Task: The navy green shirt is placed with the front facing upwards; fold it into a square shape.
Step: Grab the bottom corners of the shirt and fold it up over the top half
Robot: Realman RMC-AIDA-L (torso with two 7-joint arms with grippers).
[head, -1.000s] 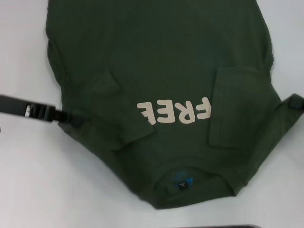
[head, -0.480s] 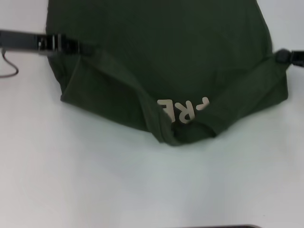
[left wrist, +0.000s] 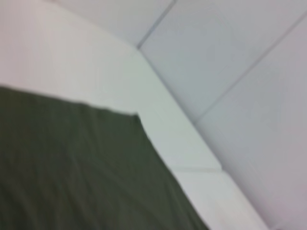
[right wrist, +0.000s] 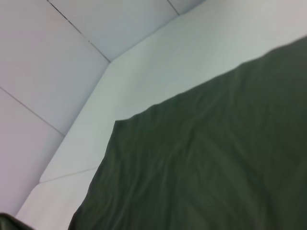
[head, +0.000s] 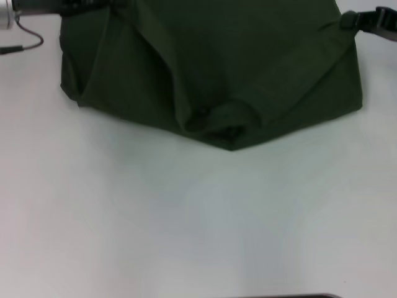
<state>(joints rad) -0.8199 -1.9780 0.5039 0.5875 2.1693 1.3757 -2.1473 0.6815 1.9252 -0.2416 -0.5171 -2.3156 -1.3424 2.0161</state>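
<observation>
The navy green shirt lies on the white table, its near part doubled over toward the far side. Only plain dark green cloth shows, and no print is visible. A rounded, bunched fold edge faces me. At the top left, my left gripper is shut on the shirt's lifted left edge. At the top right, my right gripper is shut on the right edge. Taut creases run from both grips down to the fold. Both wrist views show flat green cloth ending short of a table corner.
The bare white table top spreads in front of the shirt. A thin black cable loops beside the left arm. A dark strip shows at the near edge. Pale panels lie beyond the table's far corner.
Both grippers have carried the shirt's collar end up and away from me. The neck label and the cream print have gone under the fold, and more bare table now shows in front.
</observation>
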